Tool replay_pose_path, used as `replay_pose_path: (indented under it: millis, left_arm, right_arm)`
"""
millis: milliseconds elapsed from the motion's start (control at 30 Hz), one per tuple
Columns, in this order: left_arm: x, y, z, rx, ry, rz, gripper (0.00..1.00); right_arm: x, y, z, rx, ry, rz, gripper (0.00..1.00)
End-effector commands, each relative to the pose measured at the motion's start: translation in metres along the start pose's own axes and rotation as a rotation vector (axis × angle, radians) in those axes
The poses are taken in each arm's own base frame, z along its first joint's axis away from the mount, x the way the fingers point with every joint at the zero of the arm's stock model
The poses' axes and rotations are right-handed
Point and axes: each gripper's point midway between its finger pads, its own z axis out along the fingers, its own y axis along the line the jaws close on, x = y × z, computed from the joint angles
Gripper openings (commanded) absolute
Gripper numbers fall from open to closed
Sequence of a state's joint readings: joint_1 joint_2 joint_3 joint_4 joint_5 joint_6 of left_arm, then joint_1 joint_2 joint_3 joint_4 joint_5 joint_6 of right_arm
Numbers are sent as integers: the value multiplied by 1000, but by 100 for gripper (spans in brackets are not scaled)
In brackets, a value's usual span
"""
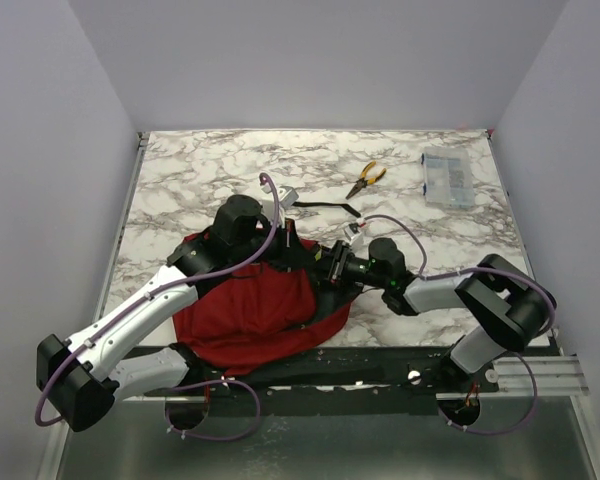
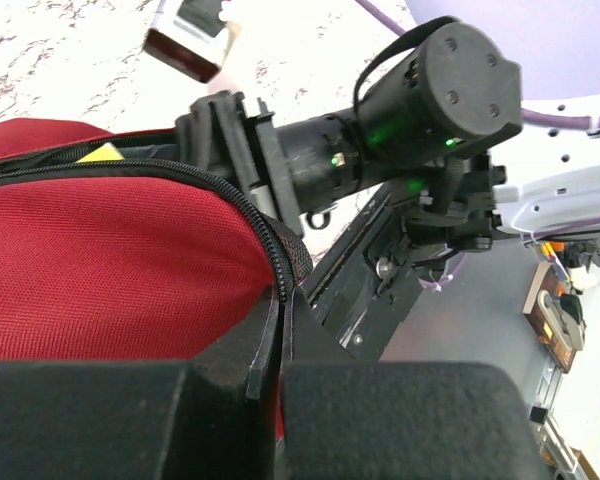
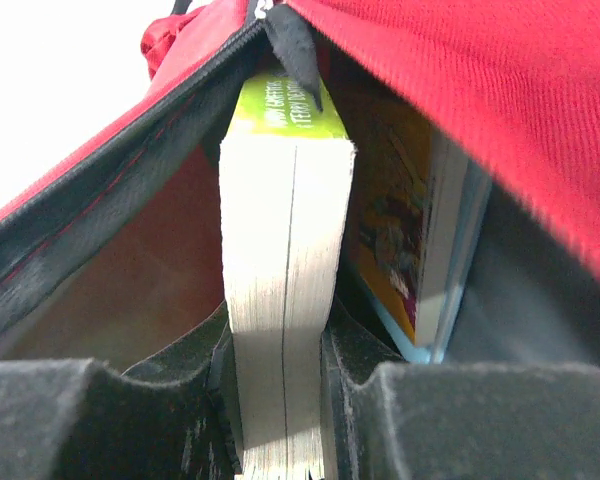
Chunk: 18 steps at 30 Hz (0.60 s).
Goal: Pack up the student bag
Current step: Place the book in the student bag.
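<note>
- Two sets of jaws, both mine, meet at the mouth of the student bag (image 1: 250,315). The bag lies on the near part of the marble counter (image 1: 200,170), just ahead of my arm bases.
- My left jaws are pressed fully together on the bag's black zipper rim (image 2: 230,195). In the left wrist view a thin strip of that rim runs down between my pads (image 2: 110,420), with red cloth bulging to the left of it.
- My right jaws stand partly apart, clamped on a thick book (image 3: 285,300) with a yellow-green cover. Its pale page edges face the camera, and it stands upright between the pads (image 3: 480,420), touching both.
- The top of that book is inside the bag's opening, just under a black zipper pull (image 3: 295,55).
- A second book (image 3: 420,230), with a colourful cover and a pale blue edge, stands inside the bag just to the right of the thick one. I cannot tell whether the two touch.
- My right arm's black wrist (image 2: 410,90) reaches in beside the rim that my left jaws pinch.
- At the far side of the counter, well apart from the bag, lie yellow-handled pliers (image 1: 366,178) and a clear plastic box (image 1: 447,180).
</note>
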<state>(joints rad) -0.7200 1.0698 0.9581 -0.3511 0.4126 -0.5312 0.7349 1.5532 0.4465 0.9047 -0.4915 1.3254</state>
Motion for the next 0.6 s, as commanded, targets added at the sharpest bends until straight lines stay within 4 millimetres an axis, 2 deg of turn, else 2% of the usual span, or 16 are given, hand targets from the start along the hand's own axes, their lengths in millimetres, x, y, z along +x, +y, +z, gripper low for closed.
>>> replay_pose_path:
  millis: [0,167,300,433,567]
  left_arm:
    - [-12,-35,-6,151,-26,39,0]
    - [-11,-22,-13,77,-39,78,0]
    - [-6,-37,-22,158,-19,107,0]
    - [-5,-50,-22,231,7,91,0]
    - [-9,-76,-25,353,64,65,0]
  right_arm:
    - [-11,60,21,-213,-90,-121,1]
    - [-5,40,32,-188,-103,-167,0]
    - [1,25,30,-145,-99,-244,0]
    - [24,25,51,-130,-73,-292,0]
    - [39,11,68,-124,-54,-273,1]
